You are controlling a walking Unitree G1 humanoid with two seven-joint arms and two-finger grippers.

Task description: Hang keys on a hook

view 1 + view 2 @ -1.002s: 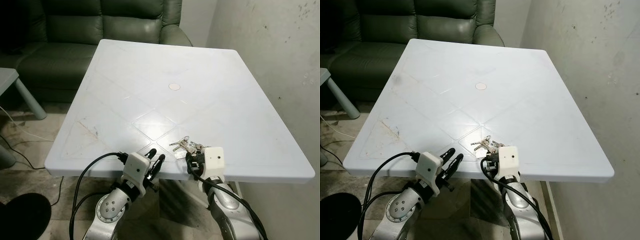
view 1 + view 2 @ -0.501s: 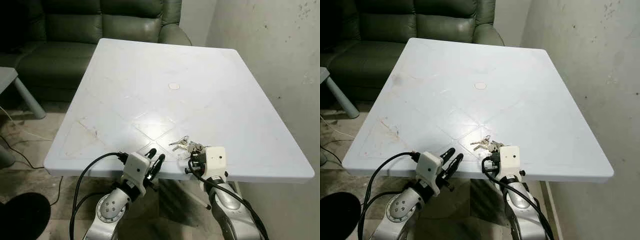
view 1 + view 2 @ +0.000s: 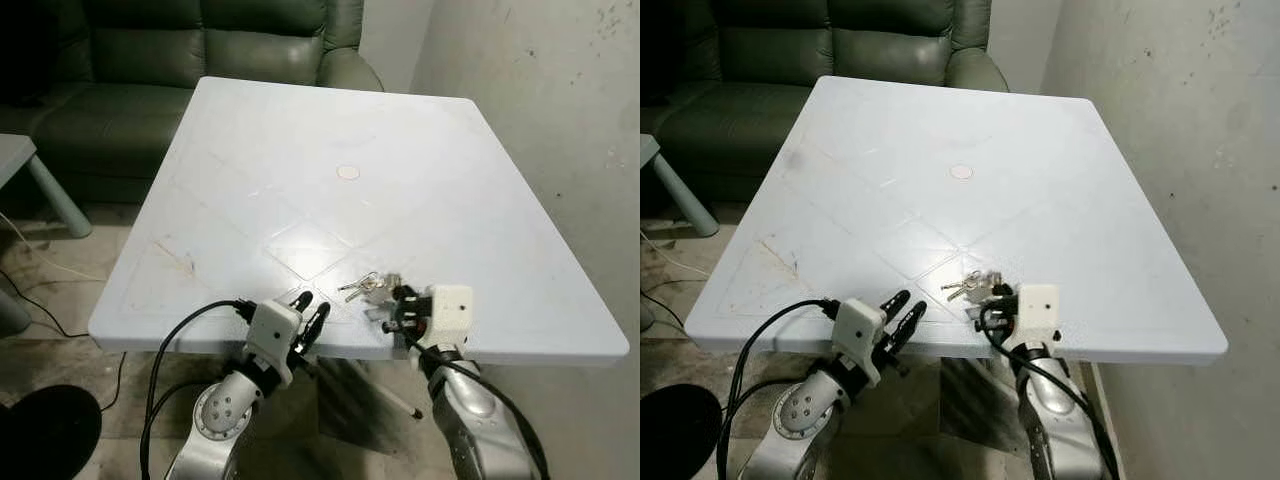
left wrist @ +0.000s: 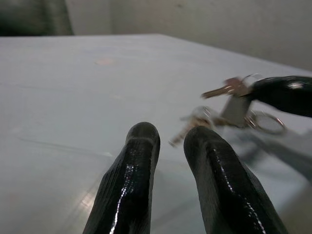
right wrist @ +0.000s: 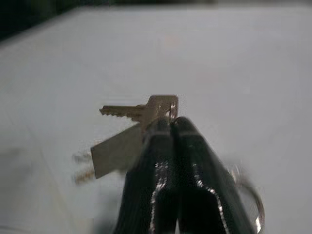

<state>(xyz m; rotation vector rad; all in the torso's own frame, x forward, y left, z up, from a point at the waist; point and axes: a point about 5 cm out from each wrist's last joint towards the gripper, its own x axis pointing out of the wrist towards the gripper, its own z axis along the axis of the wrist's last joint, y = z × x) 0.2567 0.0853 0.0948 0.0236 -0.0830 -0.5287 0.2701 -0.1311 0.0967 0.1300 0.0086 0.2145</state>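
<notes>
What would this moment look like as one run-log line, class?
phase: grasping keys | right gripper: shut on keys, at table near edge | left gripper: idle at near edge, slightly parted | hook: unseen

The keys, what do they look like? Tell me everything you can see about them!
The keys are a small metal bunch on wire rings, some silvery and one brassy with a toothed blade. They sit near the front edge of the white table. The right gripper has its black fingers pinched shut on part of the bunch, one key sticking out sideways. The left gripper waits beside them, not touching.
</notes>
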